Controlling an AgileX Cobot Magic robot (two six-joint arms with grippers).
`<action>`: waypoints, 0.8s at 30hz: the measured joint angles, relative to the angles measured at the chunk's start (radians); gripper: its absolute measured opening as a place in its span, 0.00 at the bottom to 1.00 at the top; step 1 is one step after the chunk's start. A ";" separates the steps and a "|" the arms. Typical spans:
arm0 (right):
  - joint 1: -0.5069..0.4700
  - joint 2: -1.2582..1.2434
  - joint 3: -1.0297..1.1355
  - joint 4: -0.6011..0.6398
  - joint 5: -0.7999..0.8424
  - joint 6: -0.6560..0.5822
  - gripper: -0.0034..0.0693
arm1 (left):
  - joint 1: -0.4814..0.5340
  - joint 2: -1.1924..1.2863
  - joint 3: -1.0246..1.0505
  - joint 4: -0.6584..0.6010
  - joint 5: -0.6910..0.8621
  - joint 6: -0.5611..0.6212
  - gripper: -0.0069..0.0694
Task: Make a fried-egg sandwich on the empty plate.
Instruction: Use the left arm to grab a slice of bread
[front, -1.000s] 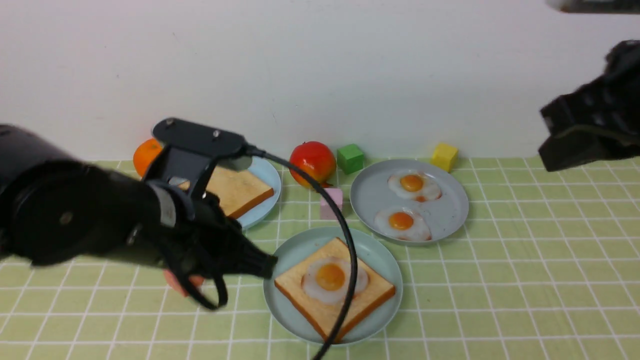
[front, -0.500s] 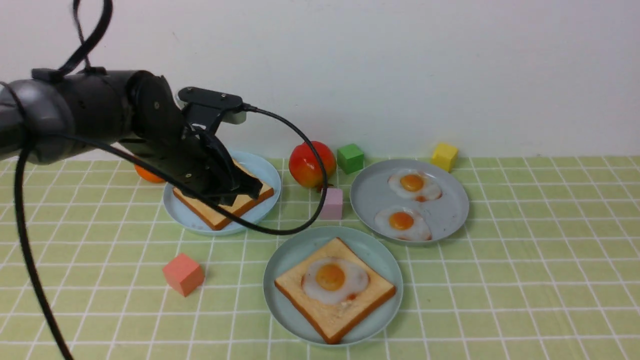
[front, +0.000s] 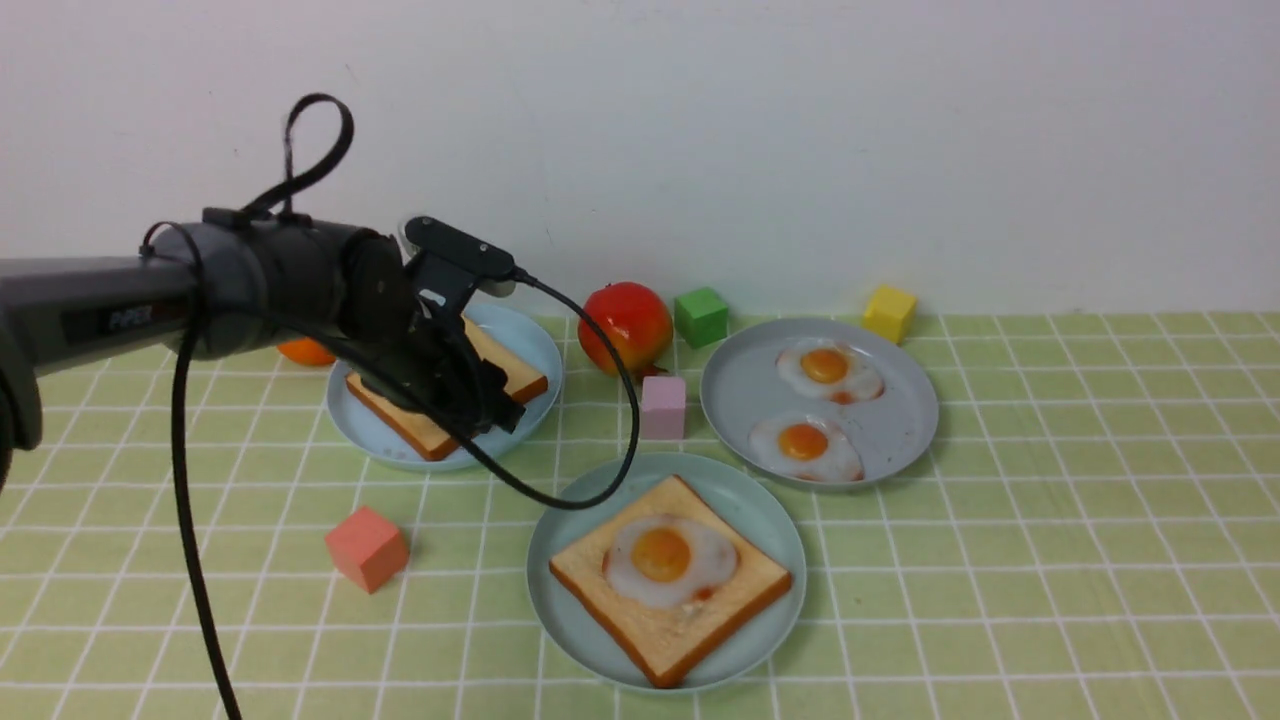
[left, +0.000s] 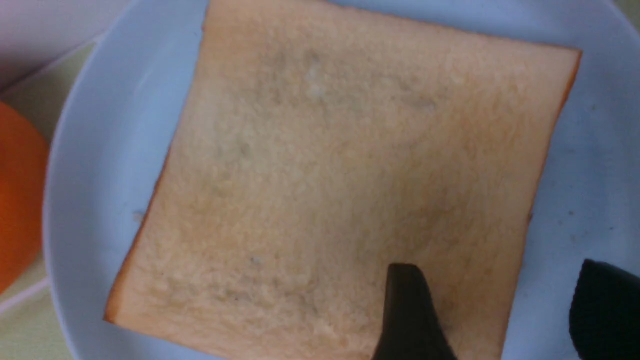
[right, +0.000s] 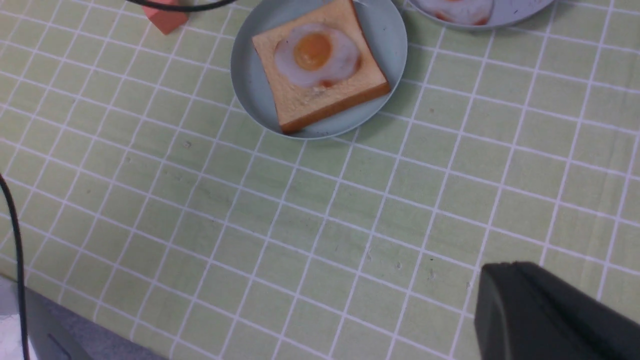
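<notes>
- Left gripper (left: 505, 320): jaws spread wide, nothing held. One finger (left: 410, 310) lies over the top slice (left: 325, 175). The other sits beyond its crust, over the sky-blue plate (left: 590, 150) at far left.
- Right gripper (right: 540, 310): closed, and I see nothing in it. It hangs above the green checked cloth (right: 300, 225), near side of the scene.
- Grey-teal plate (front: 755, 505), near centre: it carries the bottom slice (front: 650, 630) with the fried egg (front: 668, 558) lying flat on it. The sandwich lacks only its upper slice.
- Handling, my judgement: the top slice looks thick, stiff and light. I would pinch it across the crust, at the edge the fingers straddle.
- Risk, my judgement: the egg looks thin and glossy, so it may slide if the slice lands skewed.
- Writing: the left arm (front: 130, 318) bears "PIPER"; I can read nothing else.
</notes>
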 joint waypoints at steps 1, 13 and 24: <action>0.000 0.000 0.000 0.001 0.000 0.000 0.04 | 0.000 0.007 0.000 0.001 -0.001 0.003 0.66; 0.000 0.000 0.000 0.049 0.008 0.000 0.05 | 0.002 0.037 -0.017 0.042 -0.002 0.015 0.31; 0.000 -0.001 0.000 0.055 0.040 0.000 0.06 | -0.005 -0.059 -0.008 0.085 0.061 0.014 0.11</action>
